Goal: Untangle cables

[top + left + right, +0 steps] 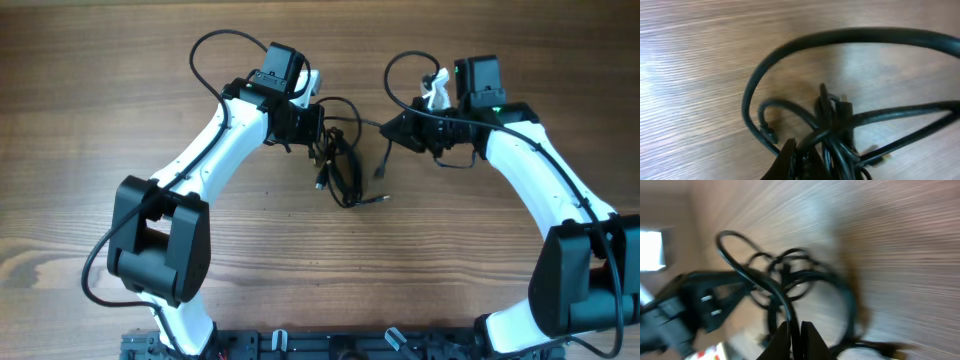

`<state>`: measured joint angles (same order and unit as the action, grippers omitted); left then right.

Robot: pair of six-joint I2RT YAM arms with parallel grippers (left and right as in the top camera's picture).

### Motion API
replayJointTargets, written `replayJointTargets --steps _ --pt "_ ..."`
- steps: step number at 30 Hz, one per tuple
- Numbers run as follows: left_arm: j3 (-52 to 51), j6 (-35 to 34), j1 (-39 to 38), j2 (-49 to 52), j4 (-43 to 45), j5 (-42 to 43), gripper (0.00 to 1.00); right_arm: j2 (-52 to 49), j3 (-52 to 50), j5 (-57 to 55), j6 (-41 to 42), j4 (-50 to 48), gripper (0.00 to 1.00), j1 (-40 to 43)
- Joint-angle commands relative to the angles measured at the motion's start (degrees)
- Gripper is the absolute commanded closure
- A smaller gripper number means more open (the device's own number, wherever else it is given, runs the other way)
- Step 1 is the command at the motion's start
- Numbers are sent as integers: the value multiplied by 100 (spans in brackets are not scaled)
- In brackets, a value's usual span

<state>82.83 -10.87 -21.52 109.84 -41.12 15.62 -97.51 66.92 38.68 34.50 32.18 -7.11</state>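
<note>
Left claw [802, 165] is pressed together on the cables [343, 165], biting into the thick of the tangle where several cords cross. Right claw [795, 337] pinches a single thin strand that leads out of the same tangle, on the side away from the left claw. The cables extend from the left claw, between the two claws.

The job looks barely begun. The cords form one knot of overlapping loops, with a wide loop arching over the top of the tangle and loose ends trailing just below it, one a silver-tipped plug [380, 198]. No cord lies apart from the rest. Nearly everything seems left to do: draw the held strand out through the loops, then free the other cords one by one.

The left arm [215, 140] reaches in from the left of the tangle, its forearm slanting up toward it and its wrist turned so the claw points mostly down into the cords. The right arm [540, 170] mirrors it from the opposite side, claw facing the tangle. Whether the tangle is lifted off the table cannot be told.
</note>
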Motion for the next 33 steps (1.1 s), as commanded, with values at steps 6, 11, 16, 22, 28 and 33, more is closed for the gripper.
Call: replayJointTargets --steps 6,11,16,22,28,33 --pt "-74 -155 299 96 24 -299 96 98 85 -1051 -66 162 59 205" --pt "-74 -153 299 96 28 -103 96 96 85 -673 -326 203 46 -321" --pt "-74 -111 297 96 26 199 96 -31 83 -1150 -297 39 43 -1132" --pt "-74 588 299 96 24 1399 96 -450 85 -1213 -280 -730 36 -1878" --pt "-74 662 299 96 24 1545 96 -732 83 -1209 -133 -901 36 -1989" --pt "-74 662 304 96 24 1475 96 -791 85 -1609 -149 -807 96 -1980"
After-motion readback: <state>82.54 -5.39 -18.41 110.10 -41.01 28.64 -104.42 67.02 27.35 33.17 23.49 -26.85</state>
